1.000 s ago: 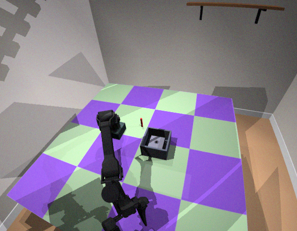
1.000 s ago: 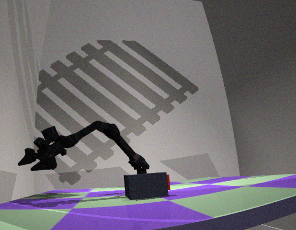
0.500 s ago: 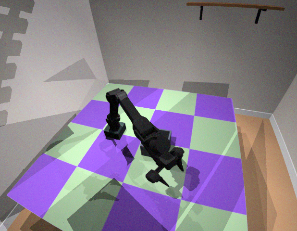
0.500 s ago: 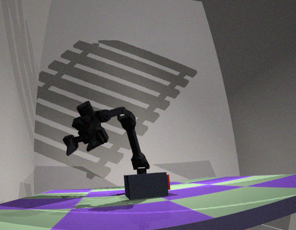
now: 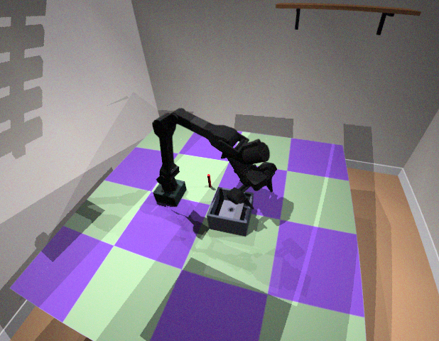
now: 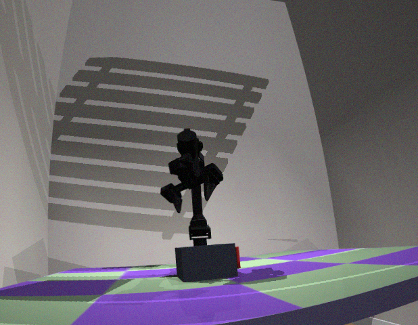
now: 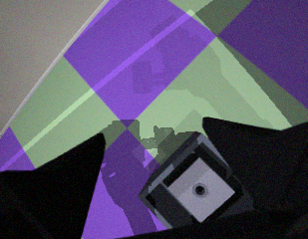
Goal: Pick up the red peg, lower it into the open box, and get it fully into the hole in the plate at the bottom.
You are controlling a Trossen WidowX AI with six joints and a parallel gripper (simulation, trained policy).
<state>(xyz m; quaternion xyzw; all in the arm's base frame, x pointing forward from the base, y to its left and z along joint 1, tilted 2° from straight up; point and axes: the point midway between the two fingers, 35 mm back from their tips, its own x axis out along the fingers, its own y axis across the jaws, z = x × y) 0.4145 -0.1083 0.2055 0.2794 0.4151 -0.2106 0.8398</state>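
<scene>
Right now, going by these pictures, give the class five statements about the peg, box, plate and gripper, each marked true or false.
1. The red peg stands upright outside the open box. True.
2. The gripper is shut on the peg. False: its fingers are wide apart with nothing between them.
3. The plate in the box has a hole. True.
4. The hole is filled by the peg. False: no peg is in it.
5. The peg lies flat. False: it is upright.

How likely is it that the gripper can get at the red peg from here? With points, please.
Probably yes: the gripper (image 5: 261, 198) (image 6: 193, 206) (image 7: 154, 129) is open, and the peg (image 5: 209, 180) (image 6: 237, 257) stands outside the box (image 5: 227, 224) (image 6: 206, 263) (image 7: 160, 199).
</scene>
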